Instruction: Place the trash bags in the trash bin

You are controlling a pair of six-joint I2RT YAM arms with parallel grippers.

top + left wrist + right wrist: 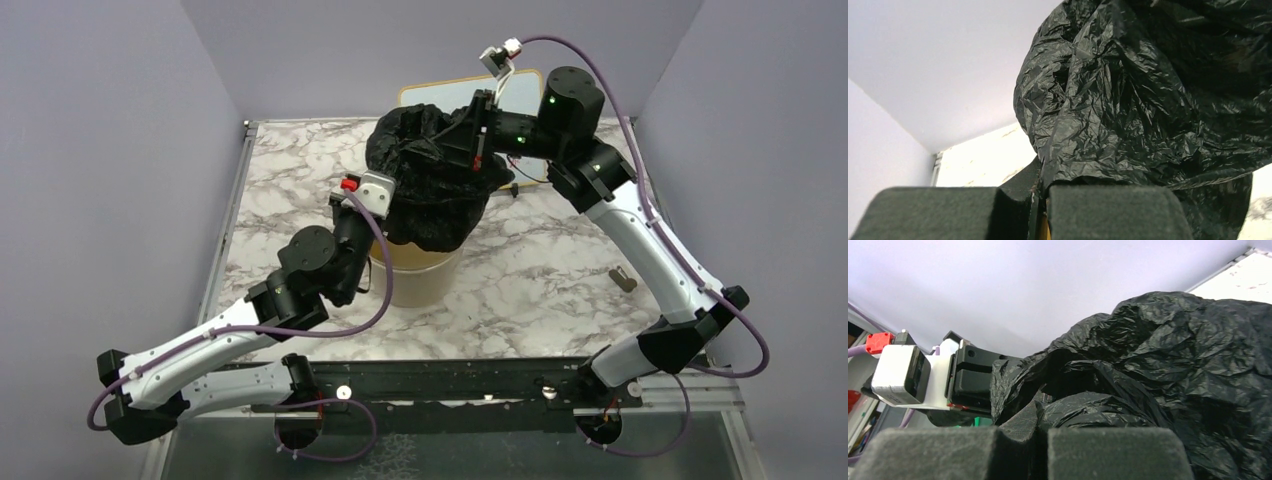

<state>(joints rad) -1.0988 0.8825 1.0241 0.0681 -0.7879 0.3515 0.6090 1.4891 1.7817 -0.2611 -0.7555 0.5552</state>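
A crinkly black trash bag (pixel 432 180) hangs bunched over the cream trash bin (pixel 420 278), covering part of the bin's mouth and upper side. My left gripper (pixel 385 205) is shut on the bag's left edge; in the left wrist view the bag (pixel 1128 100) rises from between the closed pads of that gripper (pixel 1040 200). My right gripper (pixel 472 148) is shut on the bag's upper right part. In the right wrist view that gripper (pixel 1040 425) pinches a fold of the bag (pixel 1173 370). The bin's inside is partly hidden.
A whiteboard (pixel 525 92) leans against the back wall behind the right arm. A small grey object (pixel 622 279) lies on the marble table (pixel 560 300) to the right. The left wrist's camera (pixel 900 374) shows beside the bag. Lilac walls enclose three sides.
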